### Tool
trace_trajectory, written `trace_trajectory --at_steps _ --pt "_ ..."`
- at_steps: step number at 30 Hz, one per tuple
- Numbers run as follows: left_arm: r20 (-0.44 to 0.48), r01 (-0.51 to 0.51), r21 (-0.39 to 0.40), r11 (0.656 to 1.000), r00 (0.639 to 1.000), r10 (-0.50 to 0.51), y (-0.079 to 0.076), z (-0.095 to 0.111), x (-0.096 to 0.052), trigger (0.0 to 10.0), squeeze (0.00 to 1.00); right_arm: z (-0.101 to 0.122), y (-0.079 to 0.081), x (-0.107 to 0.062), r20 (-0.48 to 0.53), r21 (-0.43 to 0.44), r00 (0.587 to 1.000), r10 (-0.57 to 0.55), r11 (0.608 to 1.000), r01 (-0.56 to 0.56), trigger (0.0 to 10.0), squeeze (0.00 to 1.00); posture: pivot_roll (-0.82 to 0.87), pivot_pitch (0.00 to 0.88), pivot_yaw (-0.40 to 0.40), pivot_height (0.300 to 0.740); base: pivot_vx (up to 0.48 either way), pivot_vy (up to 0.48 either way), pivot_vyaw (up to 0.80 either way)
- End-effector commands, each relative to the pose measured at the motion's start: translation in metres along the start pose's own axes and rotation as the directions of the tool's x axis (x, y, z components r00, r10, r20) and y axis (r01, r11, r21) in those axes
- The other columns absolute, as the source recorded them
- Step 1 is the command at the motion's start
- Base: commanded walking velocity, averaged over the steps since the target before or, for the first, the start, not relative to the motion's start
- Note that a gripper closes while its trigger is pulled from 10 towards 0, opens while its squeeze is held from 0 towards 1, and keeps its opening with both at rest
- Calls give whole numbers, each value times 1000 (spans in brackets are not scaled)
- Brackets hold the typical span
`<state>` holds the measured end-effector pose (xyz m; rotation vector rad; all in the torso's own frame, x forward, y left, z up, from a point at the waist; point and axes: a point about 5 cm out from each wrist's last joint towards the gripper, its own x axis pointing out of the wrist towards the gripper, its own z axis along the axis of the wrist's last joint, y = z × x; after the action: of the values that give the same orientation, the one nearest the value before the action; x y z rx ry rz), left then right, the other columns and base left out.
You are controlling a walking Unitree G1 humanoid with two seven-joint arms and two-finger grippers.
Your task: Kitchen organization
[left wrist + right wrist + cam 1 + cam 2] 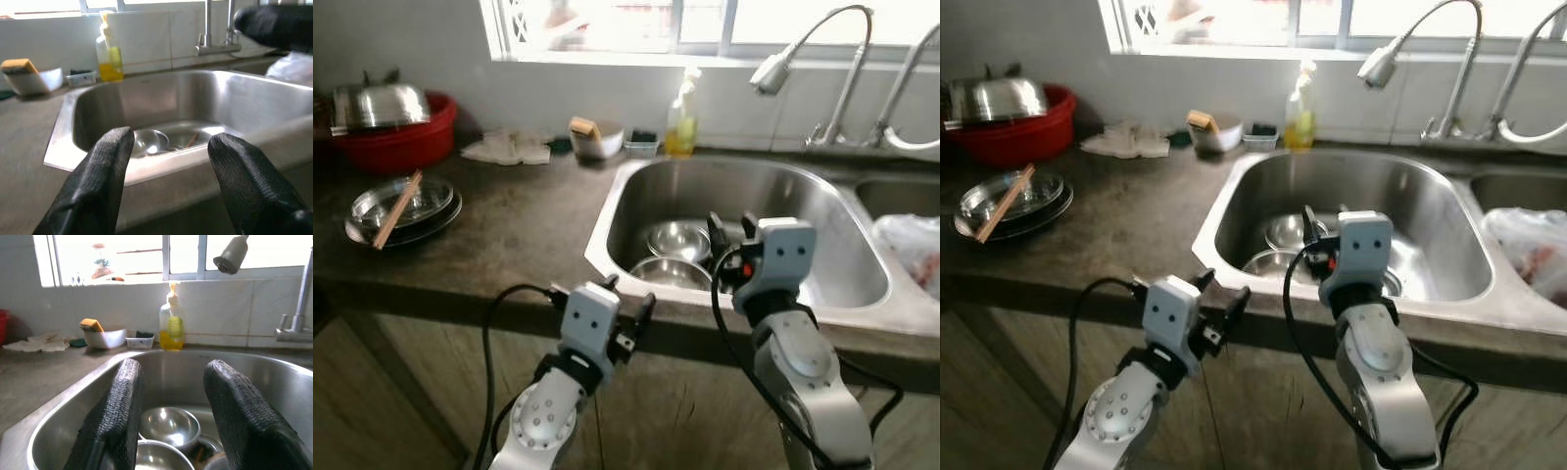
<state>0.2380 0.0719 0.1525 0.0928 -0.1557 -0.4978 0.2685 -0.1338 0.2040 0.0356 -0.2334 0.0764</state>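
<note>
Steel bowls [678,239] lie side by side in the bottom of the steel sink [607,227], also seen in the right wrist view as bowls [168,424]. My right gripper [731,235] hovers over the sink's front rim, open, fingers pointing at the bowls with nothing between them. My left gripper [628,294] is lower, just in front of the counter's front edge, left of the sink, open and empty. In the left wrist view the left gripper [168,147] looks over the rim at a bowl [149,142].
A yellow soap bottle [681,122], a white bowl with a sponge [597,139] and a cloth [509,149] stand behind the sink. At far left are a red basin with a steel pot [396,137] and plates with chopsticks [401,206]. Faucets [822,59] arch over; a plastic bag [911,245] fills the right basin.
</note>
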Motion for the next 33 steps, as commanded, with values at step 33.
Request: trace_trajectory --at_steps 33 --pt "-4 -17 9 1000 1000 17 1 -1 -1 10000 0 -9 4 -6 -40 -23 999 -2 1000 1 10000 0 5 6 -22 740 -290 0 0"
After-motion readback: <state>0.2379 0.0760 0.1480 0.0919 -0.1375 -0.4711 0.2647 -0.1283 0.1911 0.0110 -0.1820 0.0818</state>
